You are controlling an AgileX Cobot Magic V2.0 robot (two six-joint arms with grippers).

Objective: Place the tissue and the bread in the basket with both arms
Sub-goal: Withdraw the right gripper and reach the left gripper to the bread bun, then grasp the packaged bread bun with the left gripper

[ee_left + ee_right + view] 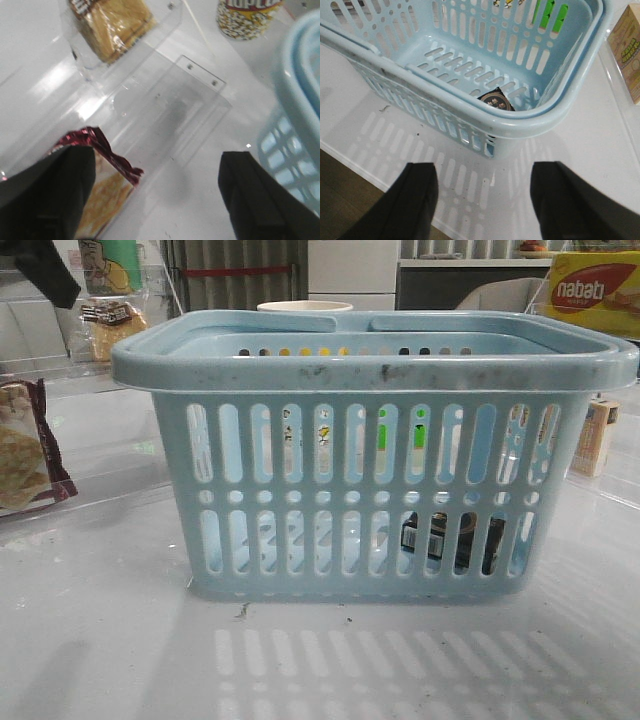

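The pale blue basket (pixel 370 455) stands in the middle of the table. The black tissue packet (pixel 496 101) lies on its floor near one corner and shows through the slots in the front view (pixel 450 540). The bread packet (pixel 112 25) sits in a clear plastic holder at the back left (pixel 110 325). My left gripper (pixel 157 195) is open and empty above the table between the maroon-edged cracker packet (pixel 107 185) and the basket (pixel 295 115). My right gripper (pixel 482 200) is open and empty, above the table beside the basket's corner (pixel 520 120). Only an edge of my left gripper shows in the front view.
The cracker packet (pixel 25 450) lies at the left. A yellow nabati box (pixel 590 290) stands at the back right, with a small carton (pixel 597 435) to the right of the basket. A popcorn can (pixel 247 17) stands behind the basket. The table's front edge (pixel 350 160) is near my right gripper.
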